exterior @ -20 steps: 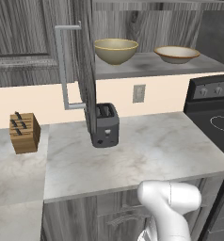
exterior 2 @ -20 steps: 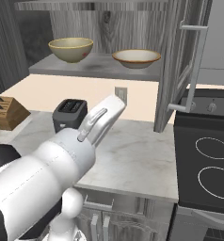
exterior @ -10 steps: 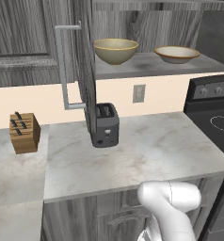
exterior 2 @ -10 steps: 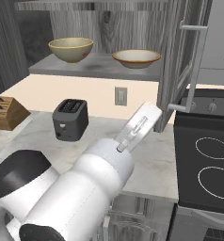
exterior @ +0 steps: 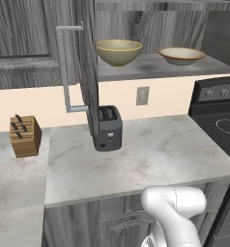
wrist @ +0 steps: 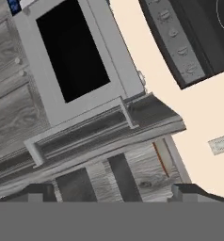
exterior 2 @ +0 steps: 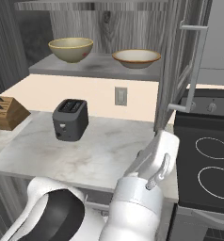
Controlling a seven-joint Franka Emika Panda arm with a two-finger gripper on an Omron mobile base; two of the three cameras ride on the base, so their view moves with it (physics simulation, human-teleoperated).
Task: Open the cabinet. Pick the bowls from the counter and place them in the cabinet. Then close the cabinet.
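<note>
gripper [wrist: 114, 193] fingers stand apart, empty, now swung toward the right door's bar handle [wrist: 81, 129]. both bowls [exterior: 119, 51] sit on the cabinet [exterior: 184, 65] shelf; closing remains.

rendered home kitchen, marble-look counter [exterior: 136, 164] over dark wood-grain base units, toaster [exterior: 108, 128] by a wall outlet [exterior: 142, 95], knife block [exterior: 24, 136], black stovetop [exterior 2: 205, 164] with ring burners, open wall cabinet [exterior 2: 172, 56] with two bowls [exterior 2: 70, 49] shelved, microwave [wrist: 74, 56] up high
</note>
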